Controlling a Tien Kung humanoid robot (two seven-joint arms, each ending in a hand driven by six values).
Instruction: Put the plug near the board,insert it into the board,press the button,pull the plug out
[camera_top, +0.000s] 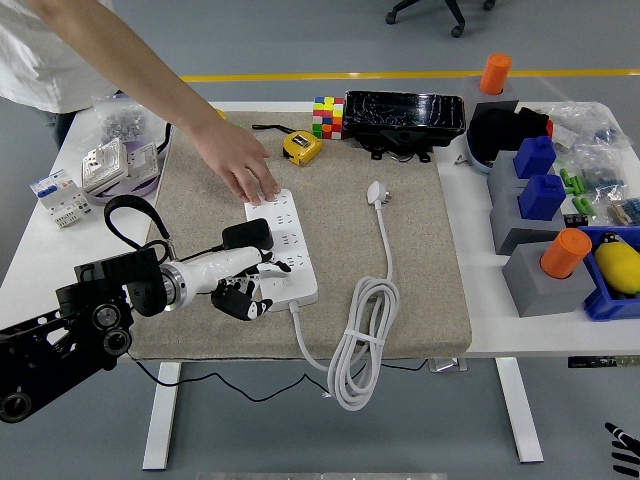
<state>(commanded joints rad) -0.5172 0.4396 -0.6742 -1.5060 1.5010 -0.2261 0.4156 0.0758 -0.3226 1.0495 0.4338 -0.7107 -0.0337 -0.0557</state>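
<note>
A white power strip (283, 245) lies lengthwise on the beige mat (400, 290). Its own cable leaves the near end. A white plug (376, 192) rests loose on the mat to the right of the strip, and its white cord runs down to a coil (362, 335). My left hand (255, 275) is at the strip's near left side. One finger (277, 265) lies stretched onto the strip's top, the others are curled under, and it holds nothing. A person's hand (240, 165) presses on the strip's far end. Only a sliver of my right hand (624, 447) shows at the bottom right corner.
A yellow tape measure (301, 147), a colour cube (327, 116) and a black case (404, 118) sit along the mat's far edge. Wall sockets (110, 165) lie at the left. Blue and grey blocks (535, 195) with orange cylinders (564, 251) crowd the right side.
</note>
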